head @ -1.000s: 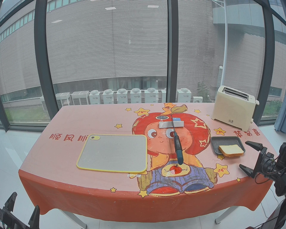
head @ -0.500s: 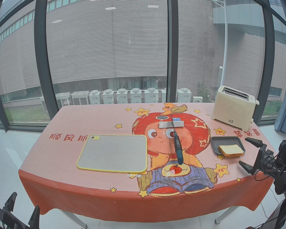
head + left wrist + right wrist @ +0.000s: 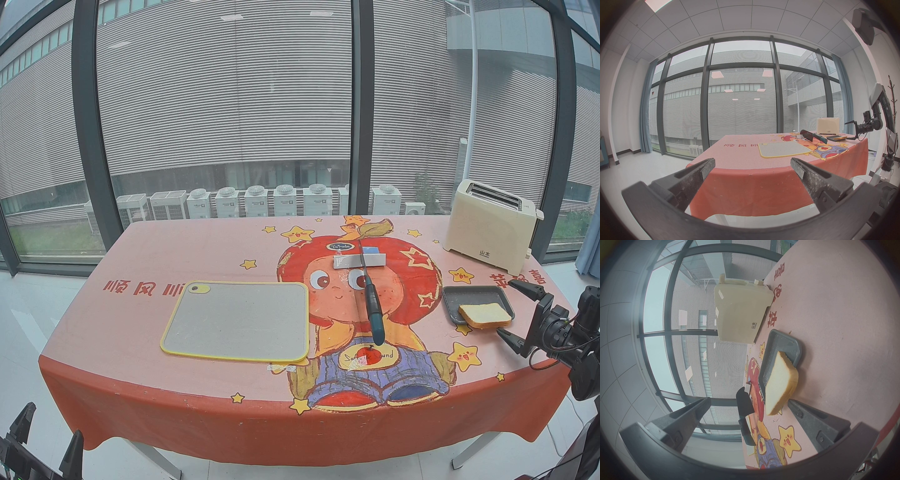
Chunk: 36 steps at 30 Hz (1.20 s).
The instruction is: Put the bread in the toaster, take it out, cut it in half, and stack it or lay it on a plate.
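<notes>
Head view: over the last second my right claw [image 3: 507,309] has crept up and to the left from the bench's [image 3: 156,250] right edge. It now stands just beside the right end of the dark plate [image 3: 459,294], jaws spread wide and holding nothing. The bread [image 3: 484,314] leans on that plate's rim, partly overhanging it, at the right of the frame, below the toaster [image 3: 492,225] in the upper right. My left claw [image 3: 49,431] hangs wide and empty in the lower left corner, well apart from the bench. I judge the first step, picking up the slice for the toaster, is only beginning. The knife [image 3: 374,306] and cutting board [image 3: 237,320] wait mid-frame.
</notes>
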### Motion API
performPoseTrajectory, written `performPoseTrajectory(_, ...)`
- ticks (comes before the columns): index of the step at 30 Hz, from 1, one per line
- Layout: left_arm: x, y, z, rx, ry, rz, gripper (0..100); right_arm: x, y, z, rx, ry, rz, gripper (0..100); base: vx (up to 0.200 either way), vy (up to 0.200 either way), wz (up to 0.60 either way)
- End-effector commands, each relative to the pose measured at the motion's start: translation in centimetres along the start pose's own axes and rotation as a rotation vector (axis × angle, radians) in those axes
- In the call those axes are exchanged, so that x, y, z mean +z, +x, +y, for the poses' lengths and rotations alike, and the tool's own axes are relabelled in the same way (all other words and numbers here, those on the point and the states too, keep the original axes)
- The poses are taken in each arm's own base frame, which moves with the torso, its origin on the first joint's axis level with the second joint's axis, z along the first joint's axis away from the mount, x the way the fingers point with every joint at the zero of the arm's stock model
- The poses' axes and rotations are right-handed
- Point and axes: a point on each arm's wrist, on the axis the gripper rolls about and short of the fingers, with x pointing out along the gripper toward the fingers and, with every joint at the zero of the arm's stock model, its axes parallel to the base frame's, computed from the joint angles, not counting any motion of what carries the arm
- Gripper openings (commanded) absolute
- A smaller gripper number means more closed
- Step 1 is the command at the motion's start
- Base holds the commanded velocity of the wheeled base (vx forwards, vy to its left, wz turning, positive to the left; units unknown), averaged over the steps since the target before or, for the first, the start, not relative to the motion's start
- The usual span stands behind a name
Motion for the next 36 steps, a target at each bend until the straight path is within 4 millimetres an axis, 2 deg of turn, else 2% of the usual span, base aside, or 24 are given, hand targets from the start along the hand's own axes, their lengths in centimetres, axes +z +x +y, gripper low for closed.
performPoseTrajectory(1,-0.5,0.1,0.0,0.0,-0.002,0.018,100,0.0,0.4,-0.2,-0.007,0.003,0.008,100,0.0,0.0,0.0)
performPoseTrajectory(9,-0.5,0.1,0.0,0.0,0.0,0.019,100,0.6,1.3,-0.5,-0.014,0.003,-0.024,100,0.0,0.0,0.0)
performPoseTrajectory(32,-0.5,0.1,0.0,0.0,0.0,0.019,100,0.9,1.7,-0.8,-0.02,0.007,-0.028,100,0.0,0.0,0.0)
performPoseTrajectory(33,-0.5,0.1,0.0,0.0,0.0,0.019,100,0.9,1.7,-0.8,-0.02,0.007,-0.028,0,0.0,0.0,0.0)
performPoseTrajectory(36,-0.5,0.1,0.0,0.0,0.0,0.019,100,0.8,1.6,-0.9,-0.027,0.013,-0.025,0,0.0,0.0,0.0)
